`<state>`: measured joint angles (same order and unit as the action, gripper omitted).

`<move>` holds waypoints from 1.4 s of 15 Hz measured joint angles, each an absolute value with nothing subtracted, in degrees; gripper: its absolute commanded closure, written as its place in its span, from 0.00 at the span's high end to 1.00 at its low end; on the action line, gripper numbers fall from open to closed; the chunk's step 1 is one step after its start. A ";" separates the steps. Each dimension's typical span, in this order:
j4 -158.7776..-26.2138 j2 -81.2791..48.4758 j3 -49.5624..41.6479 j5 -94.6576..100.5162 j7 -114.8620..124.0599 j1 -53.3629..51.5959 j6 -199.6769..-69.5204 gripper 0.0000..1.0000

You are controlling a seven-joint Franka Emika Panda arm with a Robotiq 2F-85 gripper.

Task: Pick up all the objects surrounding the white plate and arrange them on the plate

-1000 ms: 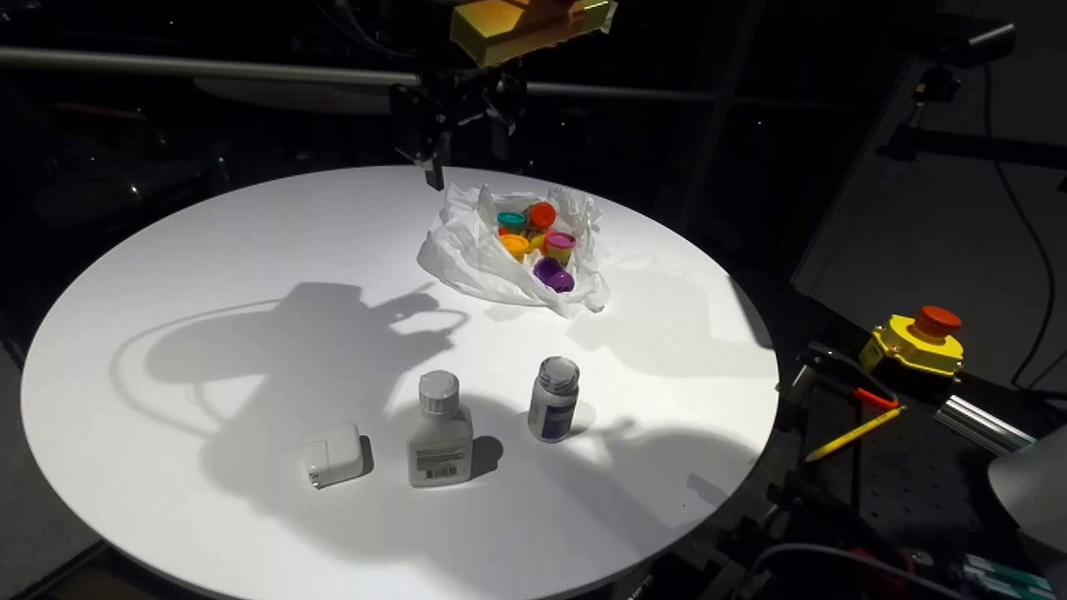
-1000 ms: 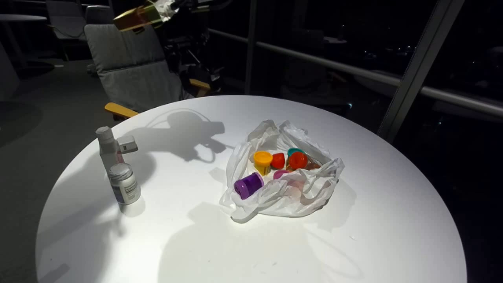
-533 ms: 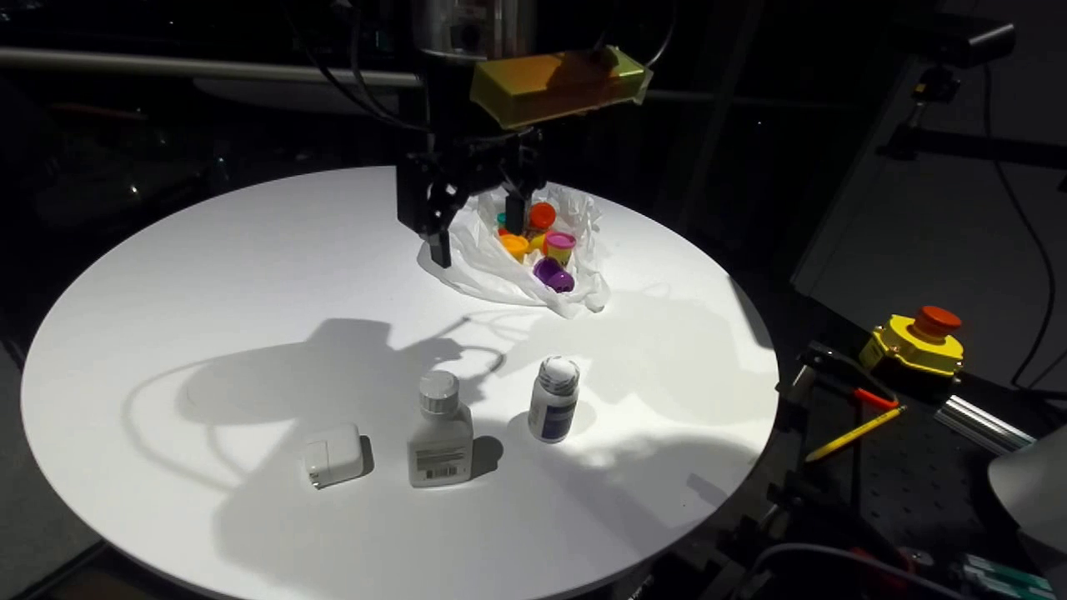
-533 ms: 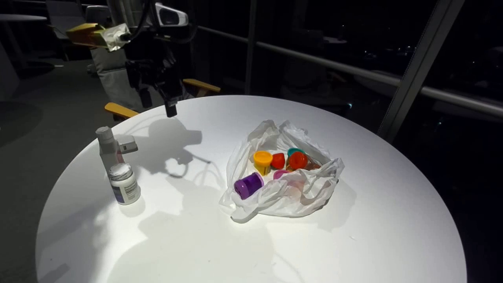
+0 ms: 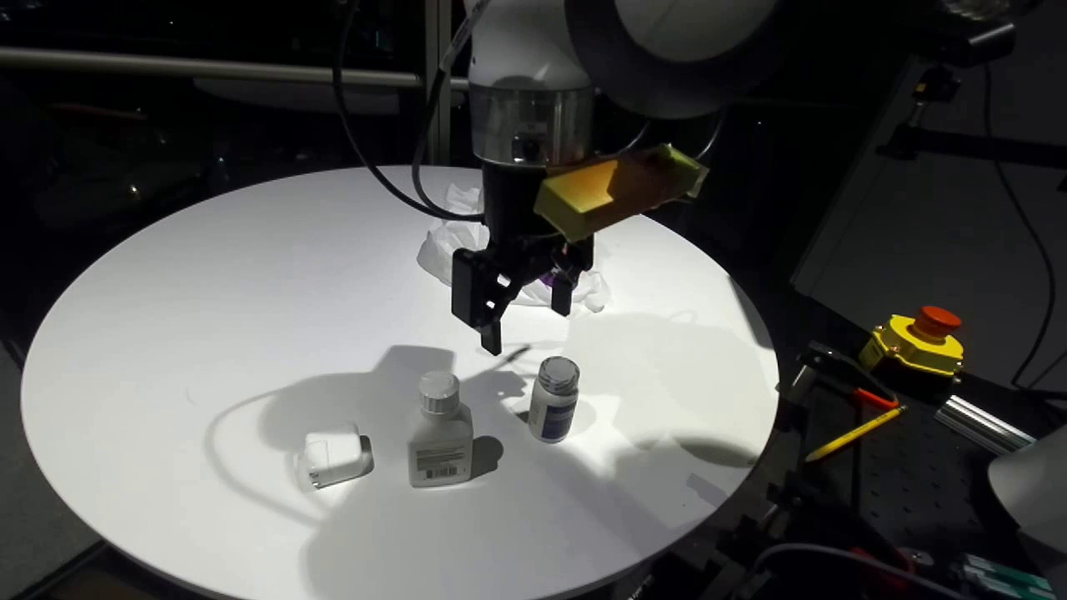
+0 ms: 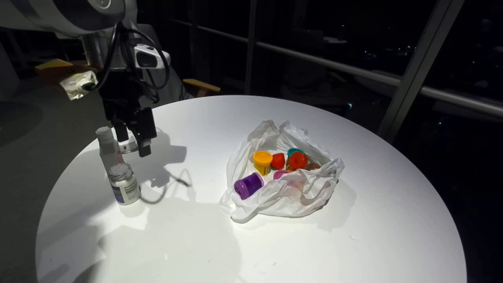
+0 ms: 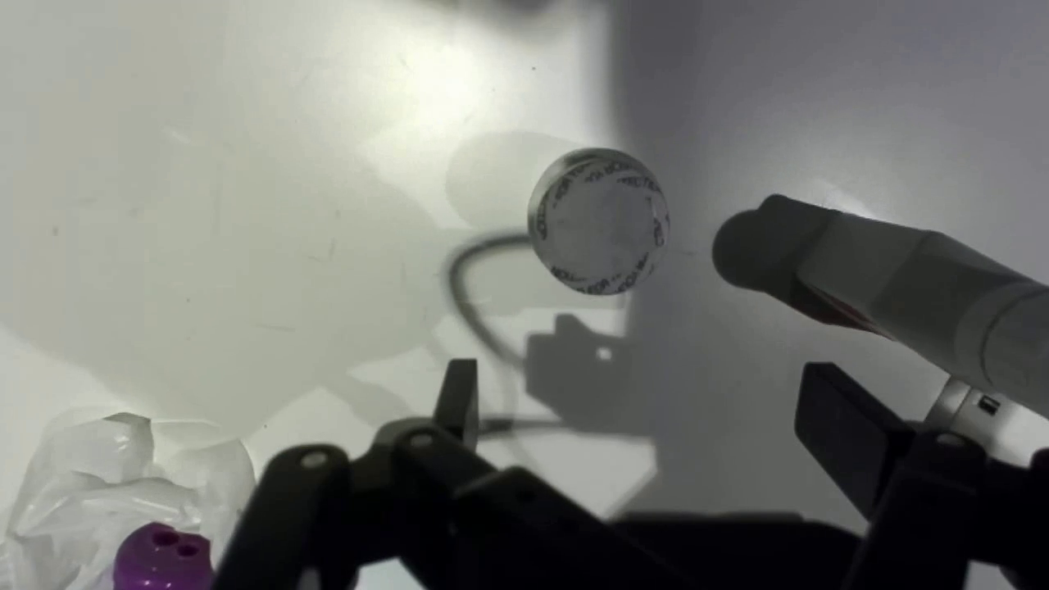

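Note:
The white plate (image 6: 283,202), a crinkled translucent sheet, holds a purple tub (image 6: 248,186), an orange tub (image 6: 262,162), red pieces, a teal lid (image 6: 294,151) and a pink lid (image 6: 280,173). Outside it stand a round white bottle (image 5: 554,400), a square-shouldered white bottle (image 5: 440,433) and a white block (image 5: 332,454). My gripper (image 5: 527,320) hangs above the table just behind the round bottle, jaws wide apart with nothing between them. From the wrist, the round bottle's top (image 7: 601,221) lies ahead of the fingertips. My arm hides most of the plate in an exterior view.
Everything rests on a round white table (image 5: 208,275). A yellow box with a red button (image 5: 921,342) and a yellow pencil (image 5: 857,433) lie beyond its edge. The square-shouldered bottle (image 7: 893,287) rises close to one finger's side in the wrist view.
My gripper has come down from high beyond the table's far side, past the plate, to the bottles. It has stayed open. Bottles, block and plate have not moved.

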<state>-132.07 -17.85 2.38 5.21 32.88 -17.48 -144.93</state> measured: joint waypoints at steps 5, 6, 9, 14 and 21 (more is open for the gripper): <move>-135.01 -17.85 3.07 2.94 32.57 -17.45 -147.52 1.00; -135.43 -17.85 3.16 2.69 32.57 -17.45 -147.80 1.00; -136.19 -17.88 3.27 0.91 32.24 -17.39 -147.87 1.00; -136.37 -18.59 3.54 -2.63 29.50 -16.12 -147.87 0.63; -136.09 -19.80 3.66 -5.20 27.10 -14.58 -147.65 0.20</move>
